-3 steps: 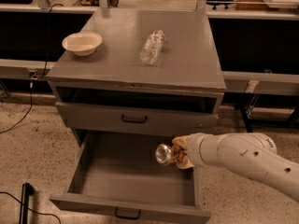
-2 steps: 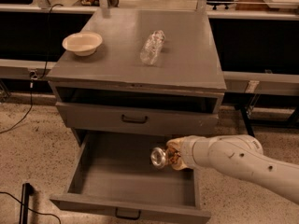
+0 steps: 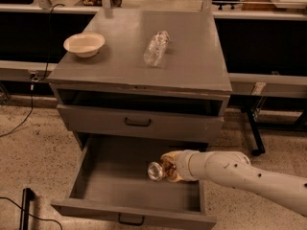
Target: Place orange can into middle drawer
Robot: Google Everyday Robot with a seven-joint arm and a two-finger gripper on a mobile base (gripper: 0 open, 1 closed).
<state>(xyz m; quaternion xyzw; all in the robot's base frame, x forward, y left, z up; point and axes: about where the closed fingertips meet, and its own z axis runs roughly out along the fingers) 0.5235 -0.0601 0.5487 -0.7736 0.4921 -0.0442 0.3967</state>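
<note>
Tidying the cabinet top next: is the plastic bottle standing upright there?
No, the plastic bottle lies on its side, while the claw holds the orange can over the middle drawer.

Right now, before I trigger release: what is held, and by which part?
The gripper holds the orange can by its labelled body, silver end free, over the middle drawer.

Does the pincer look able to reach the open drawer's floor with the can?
Likely yes: the pincer, shut on the orange can, hangs inside the pulled-out middle drawer; nothing blocks its floor.
</note>
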